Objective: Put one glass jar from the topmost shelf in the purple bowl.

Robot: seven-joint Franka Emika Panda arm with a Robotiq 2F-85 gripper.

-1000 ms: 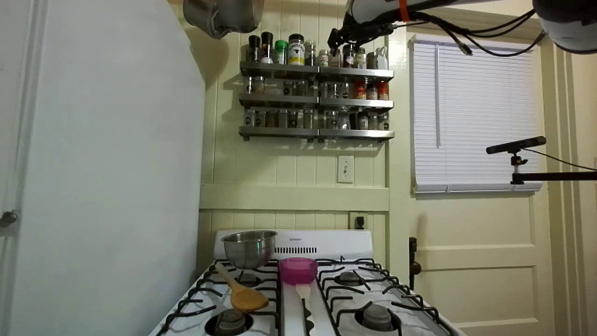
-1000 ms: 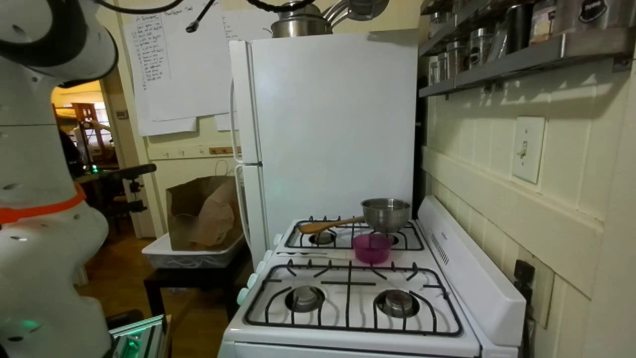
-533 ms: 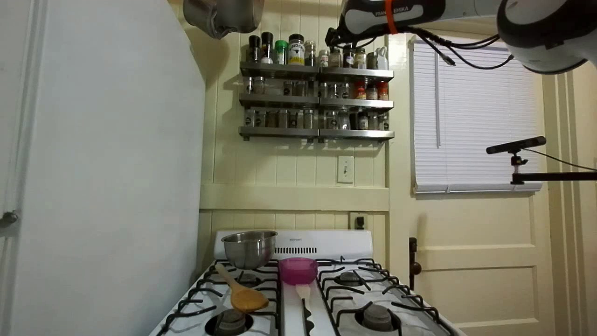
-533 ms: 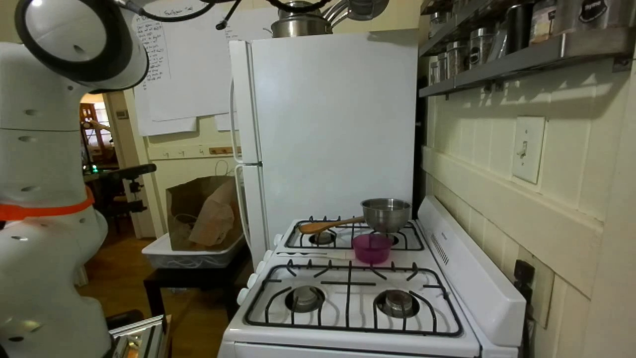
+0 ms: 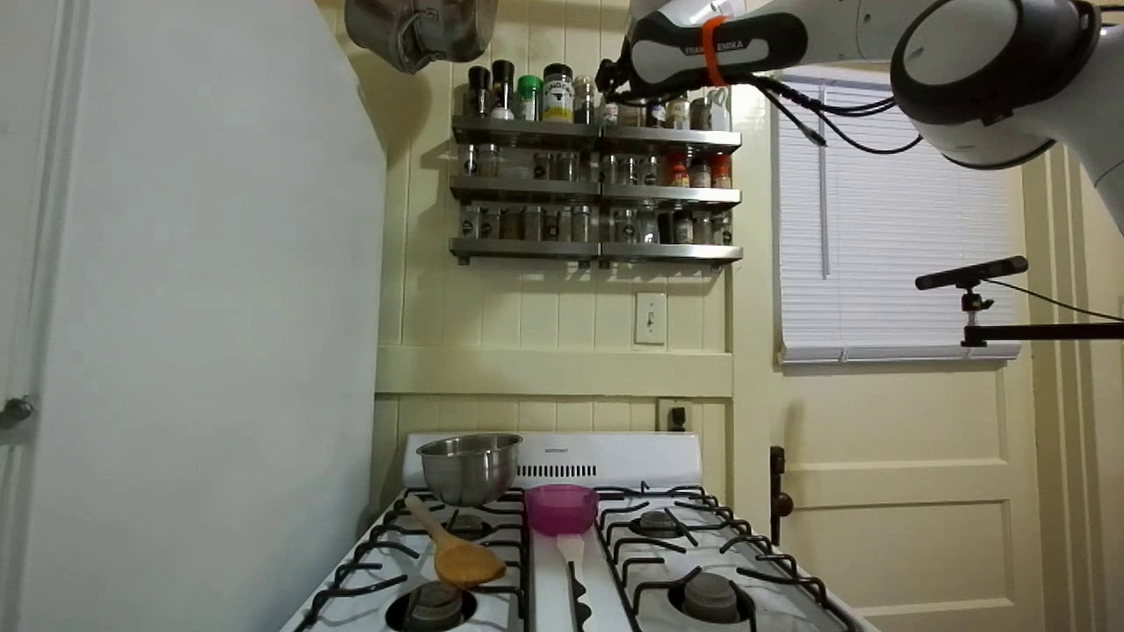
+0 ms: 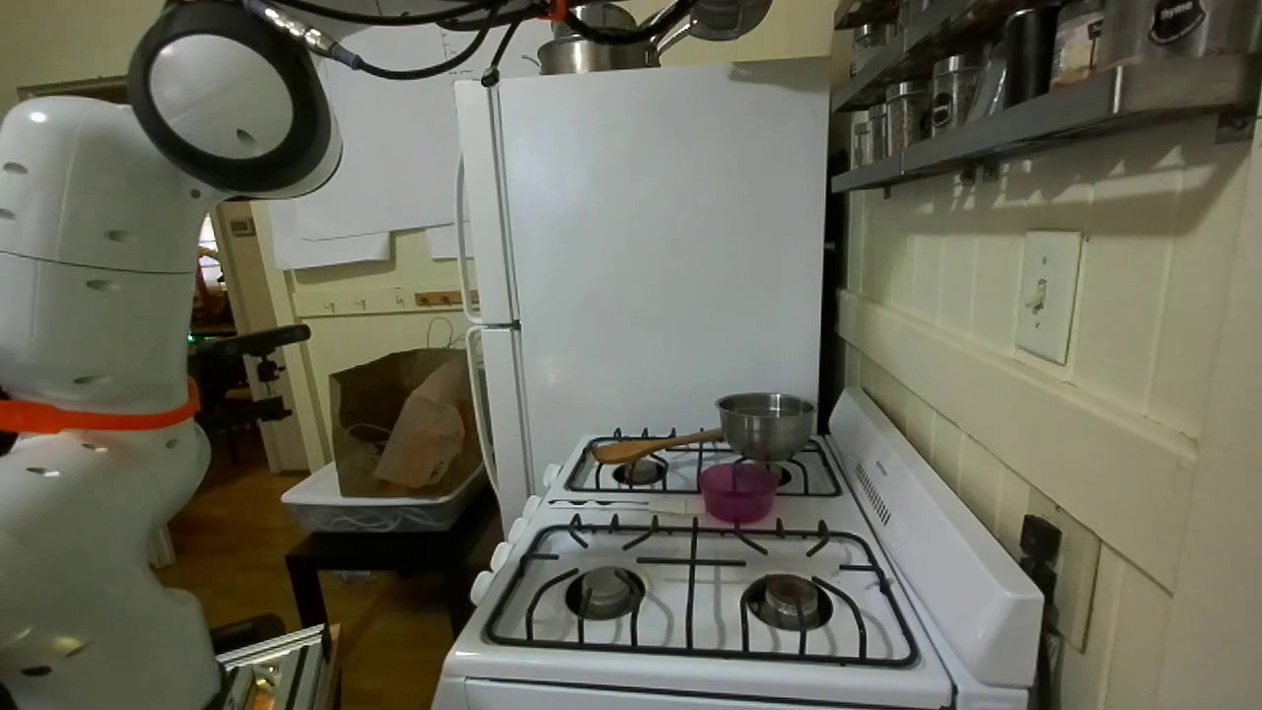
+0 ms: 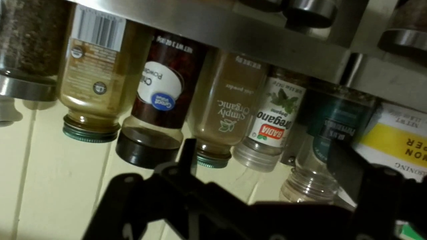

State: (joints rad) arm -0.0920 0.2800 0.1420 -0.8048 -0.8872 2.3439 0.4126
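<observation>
Compared with a second ago, the arm [image 5: 852, 35] shows more of itself in an exterior view, and its far end sits a little farther left there, up by the topmost shelf [image 5: 676, 139]; the purple bowl [image 5: 562, 511] lies where it did. I take the step in hand to be the approach, lining up on one of the jars. The claw [image 7: 263, 146] is spread wide and has hold of nothing. In the wrist view, where the jars appear lids down, the Simply Organic jar [image 7: 223, 103] and the oregano jar [image 7: 277, 110] show between the fingertips [image 7: 188, 153], while one finger hides part of the peppercorn jar [image 7: 333, 115]. How near the claw is to the lids is hard to judge from this angle. The bowl waits below on the middle strip of the stove [image 5: 628, 456], near the silver pot [image 5: 470, 474], with no jar showing in it. The next move likely calls for settling on a single glass jar, bringing the fingers to either side of it without nudging its neighbours, then gripping and lifting it clear of the shelf's front edge.
</observation>
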